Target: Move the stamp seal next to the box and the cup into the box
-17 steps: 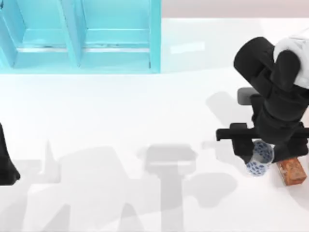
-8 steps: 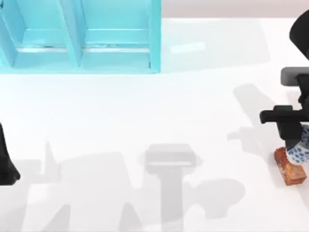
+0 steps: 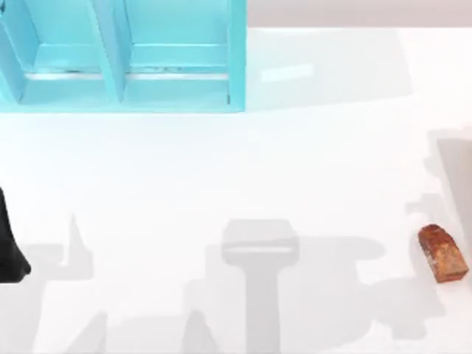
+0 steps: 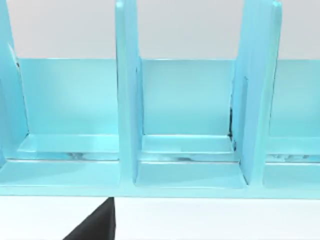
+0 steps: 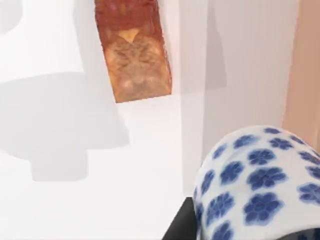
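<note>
The right hand [image 5: 235, 227] grips the cup [image 5: 260, 185] above the worktop's [image 3: 221, 169] right edge, near the stamp seal [image 3: 442, 254]. The carry to the tan box at the right edge is short; a loose grip could drop it. The left hand holds nothing.

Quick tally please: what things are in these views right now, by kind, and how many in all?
Box with open compartments: 1
Stamp seal, reddish-brown, on the table near its right edge: 1
Cup, white with blue flowers, close to the right wrist camera: 1
Tan box, at the right edge: 1
Total: 4
</note>
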